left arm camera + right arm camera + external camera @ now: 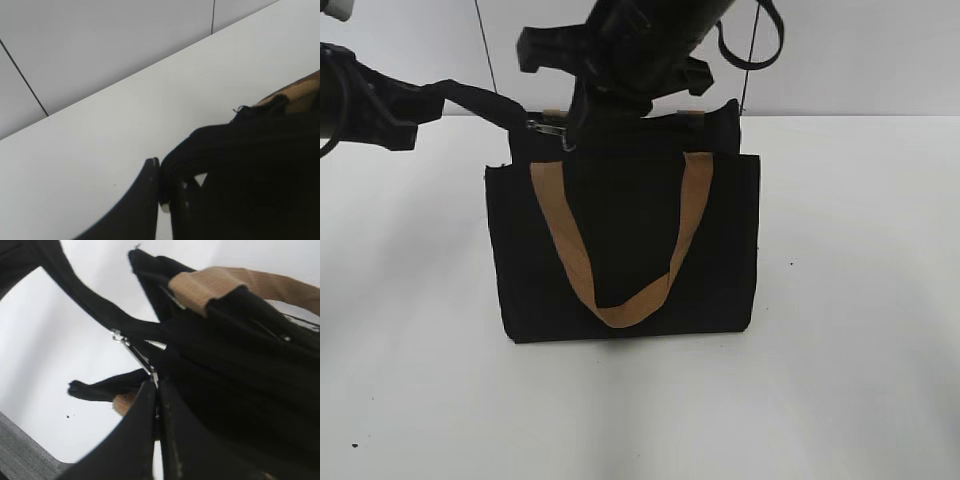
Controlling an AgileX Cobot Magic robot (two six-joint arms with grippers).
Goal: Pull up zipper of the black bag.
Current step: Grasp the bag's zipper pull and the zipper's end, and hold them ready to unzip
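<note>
The black bag [625,250] stands upright mid-table, with a tan handle [620,300] hanging down its front. The silver zipper pull [548,128] sits at the bag's top left corner. My left gripper [415,110] is shut on the black fabric tail of the bag's zip line and holds it stretched out to the left; in the left wrist view the jaws [162,187] pinch that black fabric [200,145]. My right gripper [575,125] comes down from above and is shut on the zipper pull [135,352]; its jaws [156,390] close on the pull's end.
The white table [840,380] lies around the bag, with a grey wall behind. A second tan handle [225,282] shows at the bag's top in the right wrist view. A thin seam runs down the wall at the back left.
</note>
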